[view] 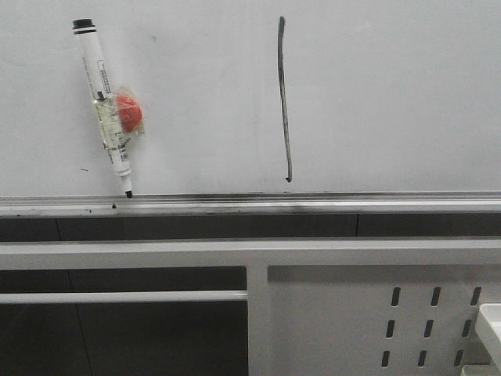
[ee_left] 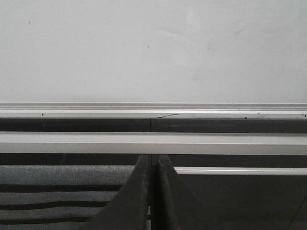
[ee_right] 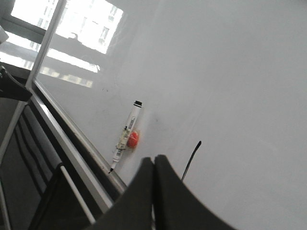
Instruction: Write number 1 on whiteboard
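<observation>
The number 1 [view: 283, 98] is a long thin black stroke, nearly vertical, on the whiteboard [view: 391, 86], with a small hook at its lower end. Part of it shows in the right wrist view [ee_right: 192, 159], partly behind my fingers. The white marker pen [view: 104, 106] with black cap and red blob stands tip down on the silver tray rail [view: 250, 204], left of the stroke; it also shows in the right wrist view [ee_right: 126, 136]. My right gripper [ee_right: 154, 159] is shut and empty, away from the board. My left gripper [ee_left: 152, 158] is shut and empty, facing the rail [ee_left: 153, 111]. Neither gripper shows in the front view.
A white perforated metal frame panel [view: 376, 313] with a horizontal bar [view: 117, 297] stands below the board. A white object sits at the far right edge [view: 491, 325]. Bright window reflections show on the board in the right wrist view [ee_right: 81, 24].
</observation>
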Action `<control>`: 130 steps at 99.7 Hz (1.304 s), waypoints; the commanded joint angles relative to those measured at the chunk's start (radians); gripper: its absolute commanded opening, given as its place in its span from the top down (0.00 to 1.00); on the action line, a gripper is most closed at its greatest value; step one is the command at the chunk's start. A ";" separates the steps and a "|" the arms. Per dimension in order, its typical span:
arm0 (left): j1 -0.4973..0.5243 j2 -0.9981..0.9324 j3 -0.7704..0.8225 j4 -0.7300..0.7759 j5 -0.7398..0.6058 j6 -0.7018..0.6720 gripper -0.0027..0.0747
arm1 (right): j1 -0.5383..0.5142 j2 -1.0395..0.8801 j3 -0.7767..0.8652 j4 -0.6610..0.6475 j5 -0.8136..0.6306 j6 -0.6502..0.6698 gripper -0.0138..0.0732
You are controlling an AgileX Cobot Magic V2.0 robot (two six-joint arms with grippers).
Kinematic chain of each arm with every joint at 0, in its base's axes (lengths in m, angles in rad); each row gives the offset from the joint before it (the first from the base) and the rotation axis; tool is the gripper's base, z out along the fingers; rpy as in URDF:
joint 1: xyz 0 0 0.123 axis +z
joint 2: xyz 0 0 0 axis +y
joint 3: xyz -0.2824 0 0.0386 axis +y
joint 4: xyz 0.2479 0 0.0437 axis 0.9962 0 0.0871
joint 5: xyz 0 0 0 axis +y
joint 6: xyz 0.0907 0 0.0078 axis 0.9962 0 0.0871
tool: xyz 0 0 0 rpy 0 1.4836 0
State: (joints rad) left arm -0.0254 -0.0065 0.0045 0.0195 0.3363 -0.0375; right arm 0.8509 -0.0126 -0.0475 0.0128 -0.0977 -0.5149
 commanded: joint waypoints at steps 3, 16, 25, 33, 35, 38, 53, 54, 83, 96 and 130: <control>-0.007 -0.022 0.034 -0.008 -0.054 0.002 0.99 | -0.008 -0.014 -0.023 -0.033 -0.106 -0.049 0.92; -0.007 -0.022 0.034 -0.008 -0.054 0.002 0.99 | -0.008 -0.014 0.013 0.011 -0.179 -0.033 0.92; -0.007 -0.022 0.034 -0.008 -0.054 0.002 0.99 | -0.020 -0.017 0.073 0.119 -0.266 0.058 0.92; -0.007 -0.022 0.034 -0.008 -0.054 0.002 0.99 | -0.057 -0.017 0.070 0.181 -0.126 0.101 0.92; -0.007 -0.022 0.034 -0.008 -0.054 0.002 0.99 | -0.071 -0.017 0.070 0.183 -0.092 0.101 0.92; -0.007 -0.022 0.034 -0.008 -0.054 0.002 0.99 | -0.098 -0.017 0.070 0.185 -0.062 0.101 0.92; -0.007 -0.022 0.034 -0.008 -0.054 0.002 0.99 | -0.269 -0.017 0.070 0.192 0.007 0.225 0.92; -0.007 -0.022 0.034 -0.008 -0.054 0.002 0.99 | -0.291 -0.017 0.070 0.192 0.009 0.240 0.92; -0.007 -0.022 0.034 -0.008 -0.054 0.002 0.99 | -0.758 -0.017 0.070 0.190 0.173 0.375 0.92; -0.007 -0.022 0.034 -0.008 -0.054 0.002 0.99 | -0.889 -0.018 0.070 0.175 0.271 0.377 0.92; -0.007 -0.022 0.034 -0.008 -0.054 0.002 0.99 | -0.900 -0.018 0.070 0.154 0.403 0.379 0.92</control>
State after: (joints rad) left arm -0.0254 -0.0065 0.0045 0.0195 0.3363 -0.0375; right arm -0.0413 -0.0126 0.0077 0.1753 0.3319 -0.1432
